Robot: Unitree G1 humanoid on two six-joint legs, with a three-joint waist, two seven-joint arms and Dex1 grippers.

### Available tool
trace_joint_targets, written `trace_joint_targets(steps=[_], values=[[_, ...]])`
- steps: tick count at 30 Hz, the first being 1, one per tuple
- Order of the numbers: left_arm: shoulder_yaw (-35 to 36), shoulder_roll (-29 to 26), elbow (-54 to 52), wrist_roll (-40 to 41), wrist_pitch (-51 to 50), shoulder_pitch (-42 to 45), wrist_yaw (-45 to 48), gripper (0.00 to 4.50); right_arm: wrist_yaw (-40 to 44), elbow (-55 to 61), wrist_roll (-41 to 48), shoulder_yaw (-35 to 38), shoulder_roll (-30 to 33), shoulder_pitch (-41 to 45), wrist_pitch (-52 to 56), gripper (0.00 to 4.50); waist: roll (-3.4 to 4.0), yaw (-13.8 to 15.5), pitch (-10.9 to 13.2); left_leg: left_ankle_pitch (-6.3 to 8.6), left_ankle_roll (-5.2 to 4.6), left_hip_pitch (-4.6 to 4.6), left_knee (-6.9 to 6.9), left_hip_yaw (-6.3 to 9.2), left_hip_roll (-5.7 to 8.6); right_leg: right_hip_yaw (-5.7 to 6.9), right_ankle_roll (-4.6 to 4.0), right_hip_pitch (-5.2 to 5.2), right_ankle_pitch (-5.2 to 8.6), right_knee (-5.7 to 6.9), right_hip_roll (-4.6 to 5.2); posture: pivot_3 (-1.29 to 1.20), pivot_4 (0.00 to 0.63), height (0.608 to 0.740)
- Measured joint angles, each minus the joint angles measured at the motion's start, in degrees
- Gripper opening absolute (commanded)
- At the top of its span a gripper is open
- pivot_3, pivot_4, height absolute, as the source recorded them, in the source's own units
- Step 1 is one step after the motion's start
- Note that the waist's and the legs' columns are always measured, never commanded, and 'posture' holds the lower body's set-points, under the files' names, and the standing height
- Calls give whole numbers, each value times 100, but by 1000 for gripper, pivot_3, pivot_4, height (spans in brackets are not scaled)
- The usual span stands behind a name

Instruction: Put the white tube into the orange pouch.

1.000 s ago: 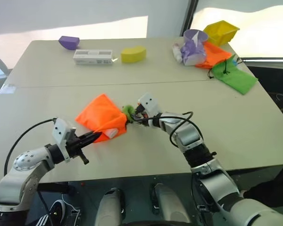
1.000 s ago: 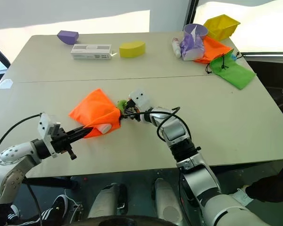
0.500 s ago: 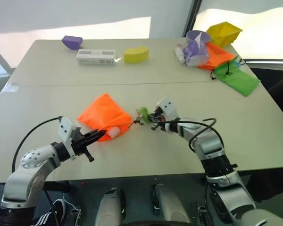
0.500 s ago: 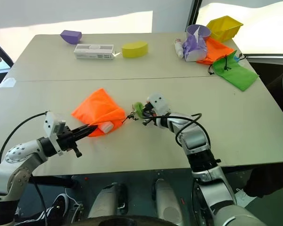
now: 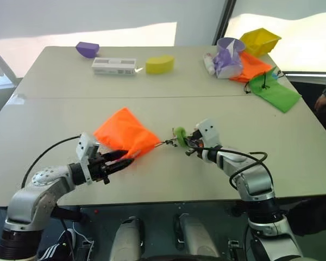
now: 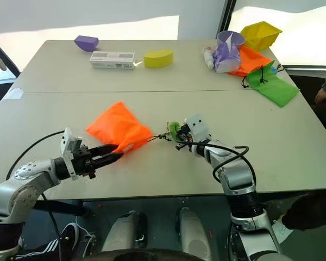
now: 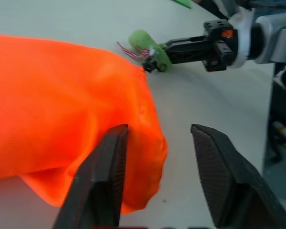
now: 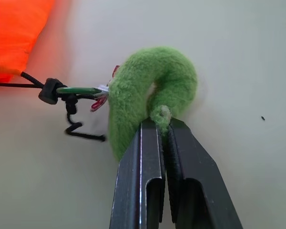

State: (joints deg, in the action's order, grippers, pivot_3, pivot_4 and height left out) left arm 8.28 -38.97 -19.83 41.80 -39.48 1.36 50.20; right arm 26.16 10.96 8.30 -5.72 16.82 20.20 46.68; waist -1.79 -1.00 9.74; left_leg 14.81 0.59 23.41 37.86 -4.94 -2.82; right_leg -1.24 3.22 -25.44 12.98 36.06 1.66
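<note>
The orange pouch [image 5: 125, 132] is left of the table's middle, its mouth drawn shut toward the right. A taut black cord [image 8: 62, 90] runs from it to a fuzzy green ring [image 5: 180, 133]. My right gripper [image 8: 158, 128] is shut on that ring, just right of the pouch. At the pouch's near corner my left gripper [image 7: 159, 130] stands open, and one of its fingers [image 7: 107, 176] touches the orange fabric [image 7: 62, 109]. The white tube is hidden.
Along the far edge stand a purple block [image 5: 87, 49], a white box [image 5: 114, 66] and a yellow block [image 5: 160, 63]. At the far right sit a purple cup [image 5: 228, 50], a yellow bin [image 5: 260, 39], a second orange pouch [image 5: 254, 66], a green pouch [image 5: 274, 89] and a stubby white container [image 5: 209, 62]. A person's hand [image 5: 325, 99] is at the right edge.
My right gripper pulled the green ring to the right, tightening the cord and closing the pouch mouth. The white end at the mouth is gone from sight. My left gripper opened.
</note>
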Motion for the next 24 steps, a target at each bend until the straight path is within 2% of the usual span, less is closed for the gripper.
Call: trace_joint_targets(steps=[5, 9, 13, 17, 20, 24], values=[[236, -317, -46, 489, -378, 741, 83, 2264, -22, -116, -7, -43, 8, 10, -151, 0, -1, 0, 0, 0, 0, -2, 9, 5, 1, 4, -2, 6, -1, 3, -2, 0, 150, 740], [8, -428, 190, 361, -331, 1410, 331, 2264, -39, -230, -26, -82, 25, 57, -275, 0, -1, 9, 0, 0, 0, -3, 9, 5, 3, 5, -1, 10, -1, 3, -5, 0, 150, 740], [-911, -30, 898, -352, 189, 2148, 641, 2264, -77, -398, -35, -116, -12, 158, -384, 0, -2, 3, 0, -1, -1, -3, 16, 3, 8, 3, -2, 13, -2, 3, -7, 0, 150, 740], [-1877, 699, 2191, -1373, 1092, 3225, 953, 2264, -160, -570, -85, -167, -36, 233, -548, 0, -3, 15, -1, -1, -2, -3, 25, 4, 17, 3, -2, 17, -4, 7, -13, 0, 150, 740], [-2305, 1007, 3031, -1957, 1613, 3702, 1175, 2264, -223, -615, -117, -248, -77, 220, -702, 0, -1, -29, -2, -1, -3, -4, 23, 4, 14, -3, 0, 12, -3, 8, -22, 0, 150, 740], [-2603, 1109, 3883, -2523, 2010, 3825, 1360, 2264, -388, -619, -184, -278, -167, 182, -844, 0, -1, -30, -2, -1, -4, 0, 16, 9, 6, -1, 1, 3, -3, 12, -37, 0, 150, 740]])
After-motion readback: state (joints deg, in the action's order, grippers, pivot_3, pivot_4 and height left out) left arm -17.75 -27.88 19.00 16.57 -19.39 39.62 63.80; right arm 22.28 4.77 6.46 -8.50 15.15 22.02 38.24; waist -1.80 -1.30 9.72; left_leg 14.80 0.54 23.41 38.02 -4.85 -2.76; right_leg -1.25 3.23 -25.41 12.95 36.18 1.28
